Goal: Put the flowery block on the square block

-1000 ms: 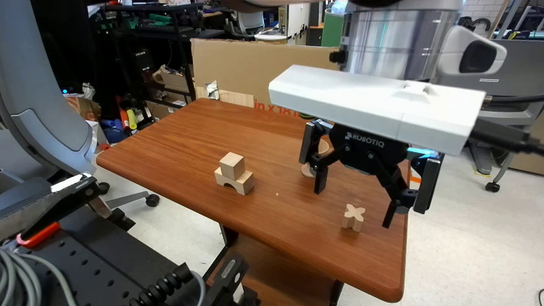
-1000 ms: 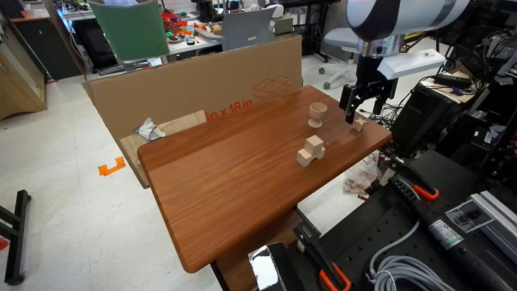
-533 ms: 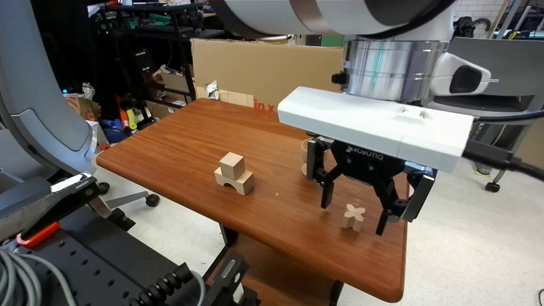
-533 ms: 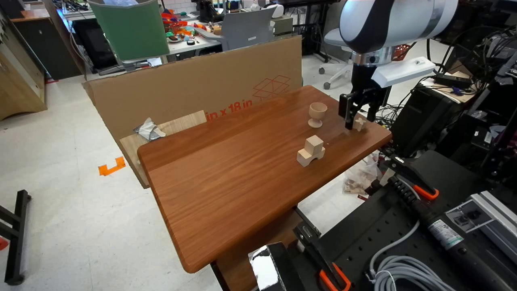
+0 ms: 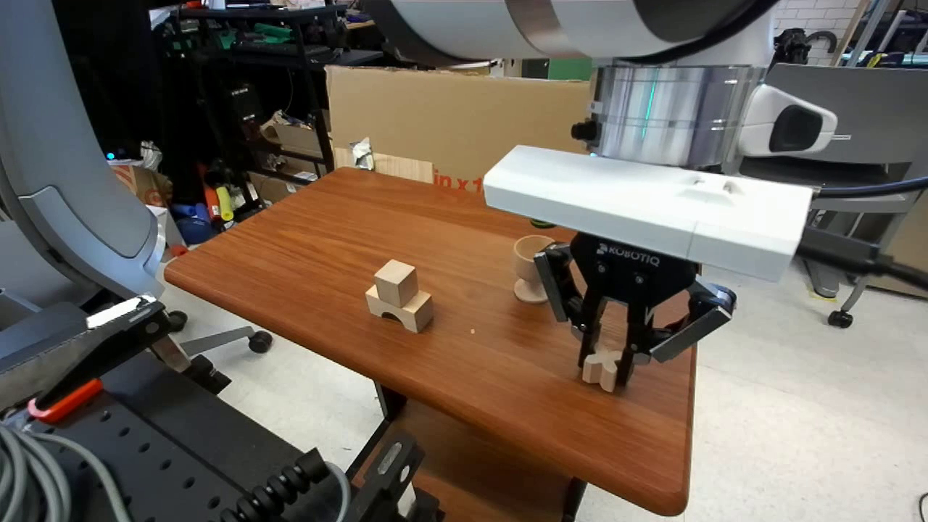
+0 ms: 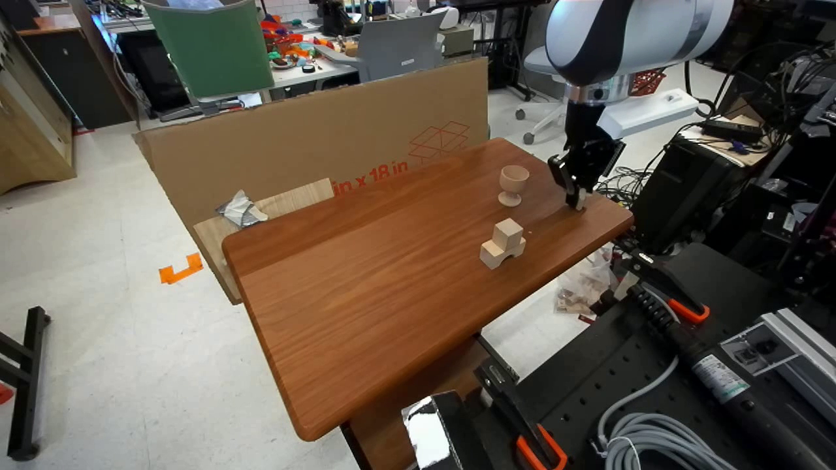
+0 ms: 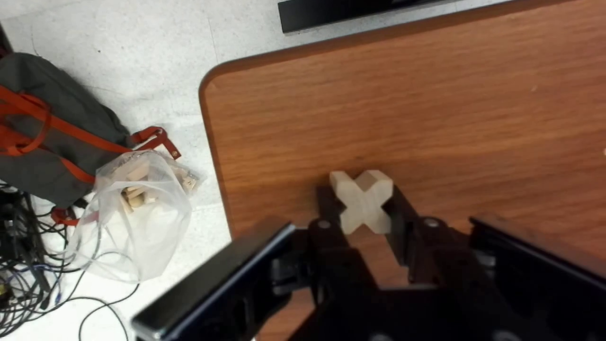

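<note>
The flowery block (image 5: 599,370), a small pale-wood piece with an X-like outline, is near one end of the brown table. My gripper (image 7: 364,203) points down around it, and both dark fingers press its sides in the wrist view. In an exterior view, the flowery block (image 6: 580,200) is mostly hidden behind a finger. Whether its base touches the tabletop I cannot tell for sure. The square block (image 5: 396,283), a pale cube, rests on top of an arched wooden block (image 5: 417,313); both exterior views show this stack, apart from the gripper.
A wooden goblet (image 6: 514,177) stands upright close to my gripper, between it and the cardboard panel (image 6: 313,130) along the table's back. The rounded table corner (image 7: 213,78) lies not far from the held piece.
My gripper has come down over the flowery block, and its fingers have moved from wide apart to shut on it. The square block and arched block have not moved.
</note>
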### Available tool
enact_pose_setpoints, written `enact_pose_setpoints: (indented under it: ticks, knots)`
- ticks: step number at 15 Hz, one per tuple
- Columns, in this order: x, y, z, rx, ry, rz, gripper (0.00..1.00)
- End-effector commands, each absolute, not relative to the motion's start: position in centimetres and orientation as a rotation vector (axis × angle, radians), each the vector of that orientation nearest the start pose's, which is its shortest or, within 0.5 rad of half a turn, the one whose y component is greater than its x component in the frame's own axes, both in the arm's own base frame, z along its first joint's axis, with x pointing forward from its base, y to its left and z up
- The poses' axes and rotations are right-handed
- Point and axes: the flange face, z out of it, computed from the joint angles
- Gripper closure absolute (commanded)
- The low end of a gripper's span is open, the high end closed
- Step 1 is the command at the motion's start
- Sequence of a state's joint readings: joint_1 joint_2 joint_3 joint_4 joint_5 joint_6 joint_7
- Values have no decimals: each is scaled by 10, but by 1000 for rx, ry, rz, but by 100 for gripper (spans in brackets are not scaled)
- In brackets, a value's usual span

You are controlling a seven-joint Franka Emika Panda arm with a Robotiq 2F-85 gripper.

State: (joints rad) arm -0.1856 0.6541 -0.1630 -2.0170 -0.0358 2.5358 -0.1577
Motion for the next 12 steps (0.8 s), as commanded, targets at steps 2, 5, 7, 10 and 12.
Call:
enact_pose_setpoints:
  ticks: [2, 5, 7, 10, 12]
  knots:
    - [541, -183, 166, -3168, 270, 149, 93]
    - [525, -161, 211, -3133, 260, 87, 93]
    - [512, -145, 236, -3110, 258, 76, 93]
    - [501, -118, 260, -3069, 288, 92, 93]
    - [499, -102, 269, -3050, 318, 111, 93]
